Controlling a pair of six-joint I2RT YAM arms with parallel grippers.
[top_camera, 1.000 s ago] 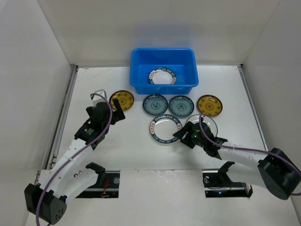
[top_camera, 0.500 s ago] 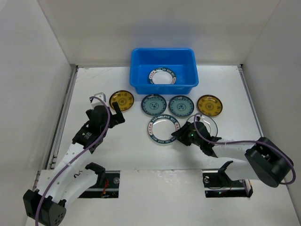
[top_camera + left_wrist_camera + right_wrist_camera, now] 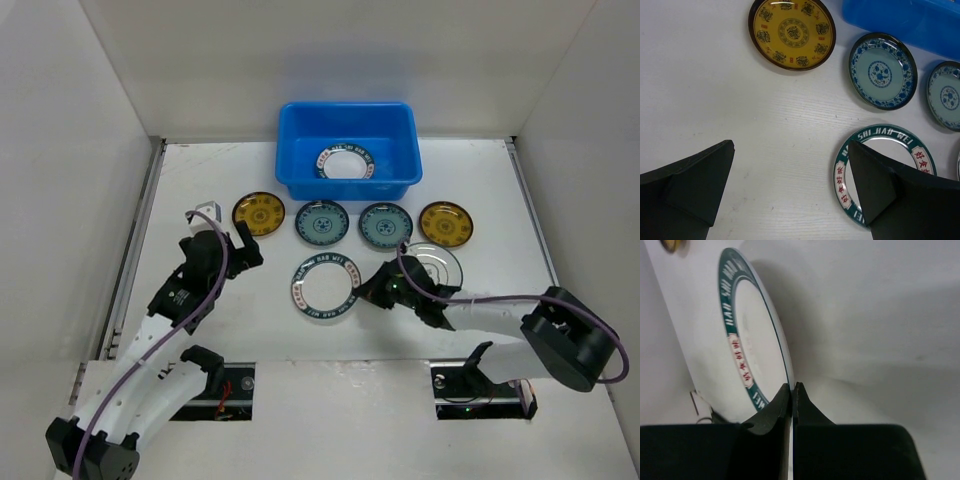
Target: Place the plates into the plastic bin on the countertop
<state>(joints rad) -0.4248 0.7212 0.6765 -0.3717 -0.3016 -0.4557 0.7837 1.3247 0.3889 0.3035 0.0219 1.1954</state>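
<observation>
My right gripper (image 3: pixel 791 386) is pinched shut at the green-rimmed plate's (image 3: pixel 325 288) edge, near the desk's front edge. It's a rim grab for the blue bin (image 3: pixel 300 180), hold unconfirmed. Left gripper (image 3: pixel 790 145) idles wide open.

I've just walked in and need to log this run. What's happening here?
Two robot arms are clearing plates into the blue bin, which holds one plate. The right gripper is shut at the rim of a lettered plate on the countertop; whether it grips it is unclear. The left gripper hangs open and empty nearby. The other five plates lie waiting.
</observation>
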